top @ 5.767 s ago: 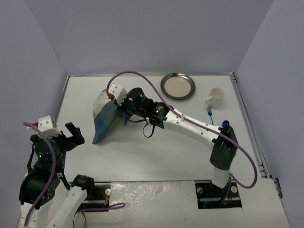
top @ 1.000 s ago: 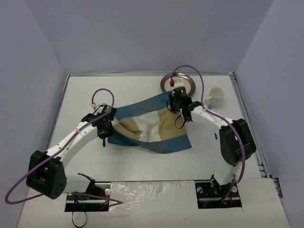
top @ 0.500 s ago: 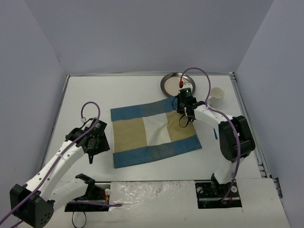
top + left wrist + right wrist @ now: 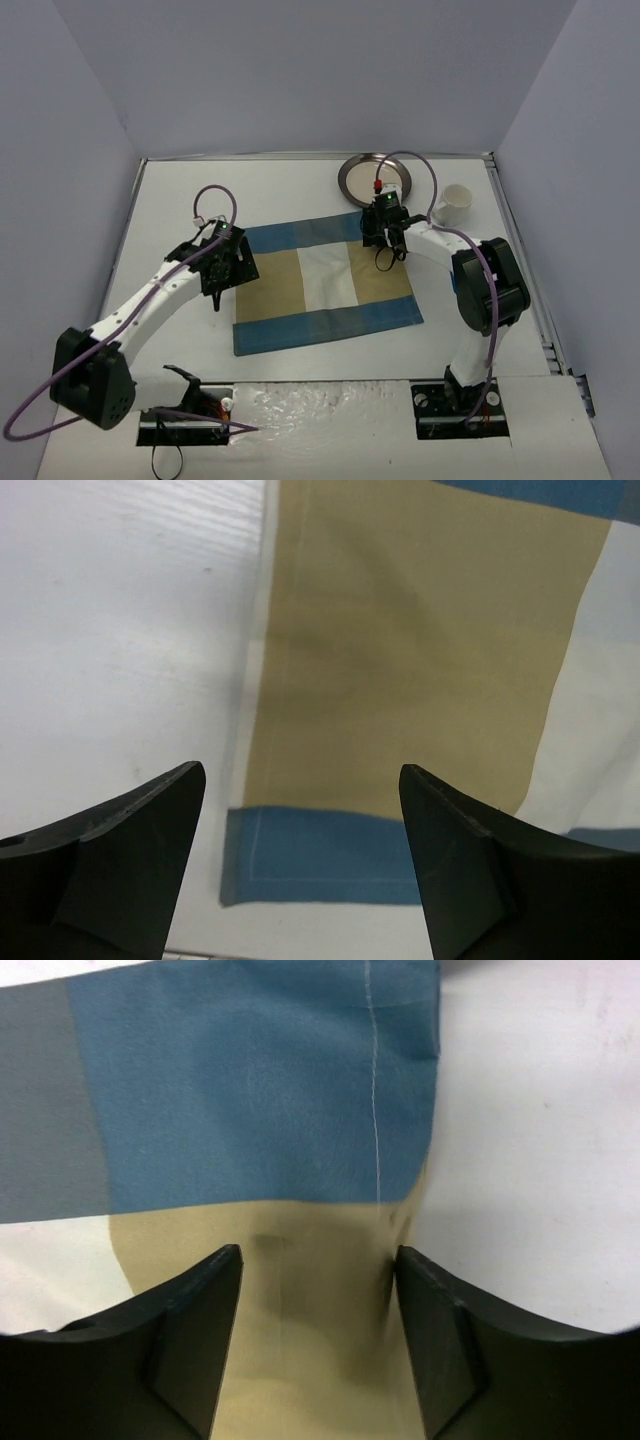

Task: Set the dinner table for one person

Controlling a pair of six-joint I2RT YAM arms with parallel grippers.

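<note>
The blue-and-tan striped placemat (image 4: 325, 280) lies spread flat in the middle of the white dinner table (image 4: 180, 195). My left gripper (image 4: 235, 265) hovers open over the mat's left edge. In the left wrist view the left gripper (image 4: 300, 772) has wide jaws above the tan and blue bands of the placemat (image 4: 400, 660), holding nothing. My right gripper (image 4: 385, 232) is open over the mat's far right corner. In the right wrist view the right gripper (image 4: 318, 1255) straddles the tan strip of the placemat (image 4: 250, 1090) without gripping it.
A round metal plate (image 4: 362, 178) sits at the back, partly crossed by the right arm's cable. A white cup (image 4: 453, 205) stands to its right. A sliver of blue cutlery (image 4: 453, 284) shows beside the right arm's elbow. Grey walls enclose the table.
Both grippers have let go of the placemat and opened. The mat went from crumpled and held to lying flat. The left gripper swung back over the mat's left edge.
</note>
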